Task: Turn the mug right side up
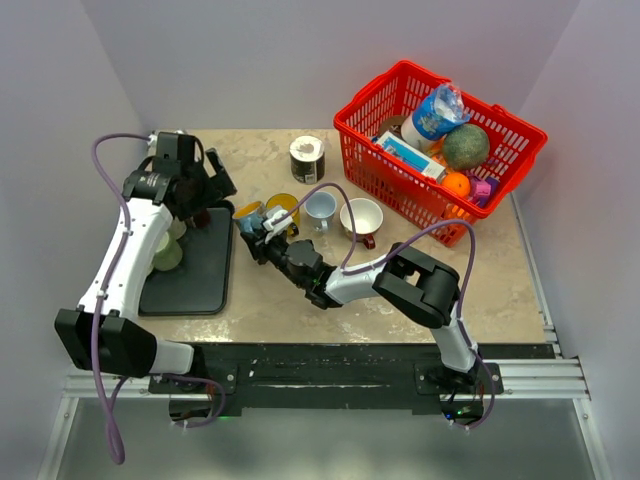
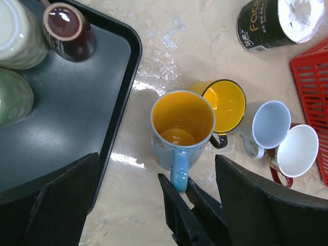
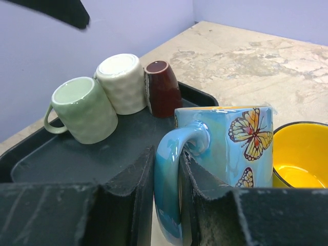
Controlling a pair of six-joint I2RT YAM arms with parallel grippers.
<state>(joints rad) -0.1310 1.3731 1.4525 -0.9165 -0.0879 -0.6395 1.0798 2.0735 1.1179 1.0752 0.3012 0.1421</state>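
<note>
**Blue mug upright above the surface, held by its handle**

At the far left, a black tray [image 1: 200, 272] is seen on the surface [image 1: 500, 290]. Three vessels are grouped at its far end: a green mug [image 3: 84, 110], a cream mug [image 3: 122, 82] and a small brown cup [image 3: 161, 88]. The cream mug and the brown cup are turned base up.

The left gripper [image 1: 212, 195] is held above the tray's far right corner. Its jaws are spread wide and nothing is gripped between them.

Just right of the tray's edge, the blue mug [image 2: 179, 128] is held above the surface, mouth up, with its yellow inside exposed and butterflies printed on its wall. Its handle is turned toward the arms and is pinched between the narrowly set fingers of the right gripper [image 1: 262, 232].

A yellow mug [image 2: 225, 105] with a dark rim is placed just beside it on the right. This is followed by a white mug [image 2: 271, 123] and a white cup with a red handle [image 2: 297, 151], all three mouth up. A dark canister [image 2: 266, 23] is set farther back.

At the far right, a red basket [image 1: 395, 185] filled with groceries is seen.
</note>
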